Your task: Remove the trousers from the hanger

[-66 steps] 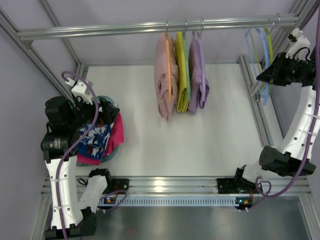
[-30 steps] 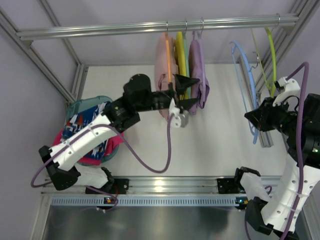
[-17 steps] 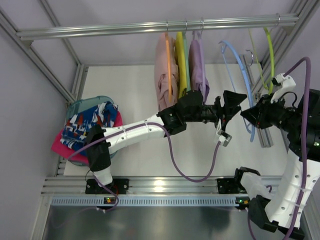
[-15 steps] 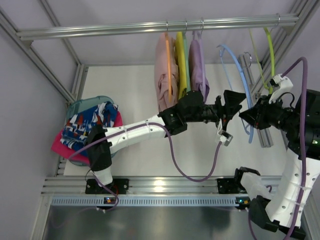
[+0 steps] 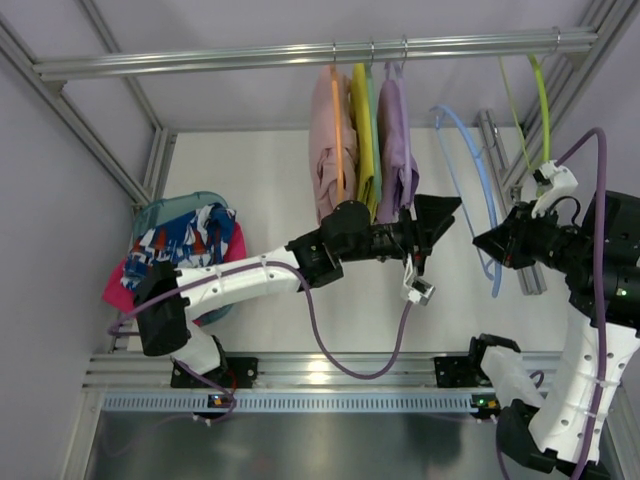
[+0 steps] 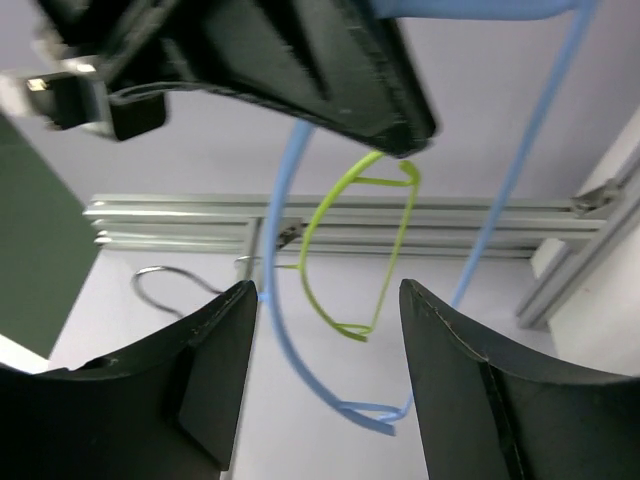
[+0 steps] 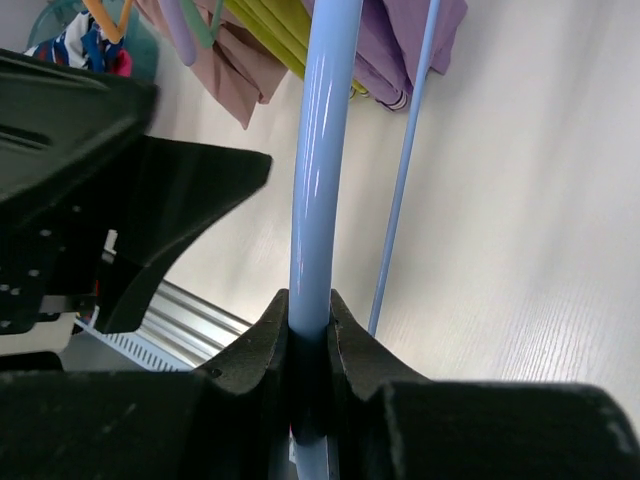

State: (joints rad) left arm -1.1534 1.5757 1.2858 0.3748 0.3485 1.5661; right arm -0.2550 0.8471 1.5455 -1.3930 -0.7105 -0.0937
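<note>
The trousers point(image 5: 178, 255), dark blue with a white and red print, lie in the teal basket point(image 5: 160, 212) at the left, free of the hanger; they also show in the right wrist view point(image 7: 80, 45). The light-blue hanger point(image 5: 484, 172) is bare and off the rail. My right gripper point(image 5: 492, 245) is shut on its bar point(image 7: 322, 150) and holds it in the air, right of centre. My left gripper point(image 5: 437, 215) is open and empty just left of the hanger. In the left wrist view the hanger's lower curve point(image 6: 277, 340) shows between the spread fingers.
A rail point(image 5: 300, 55) runs across the back with pink point(image 5: 328, 165), yellow point(image 5: 362, 150) and lilac point(image 5: 395, 150) garments hanging near my left arm. A yellow-green hanger hangs at its right end. A magenta garment point(image 5: 235, 265) lies under the trousers. Frame posts stand on both sides.
My left arm left the trousers in the basket and swung right to the hanger, then drew back slightly left. My right gripper carried the bare hanger leftward, away from the rail's right end.
</note>
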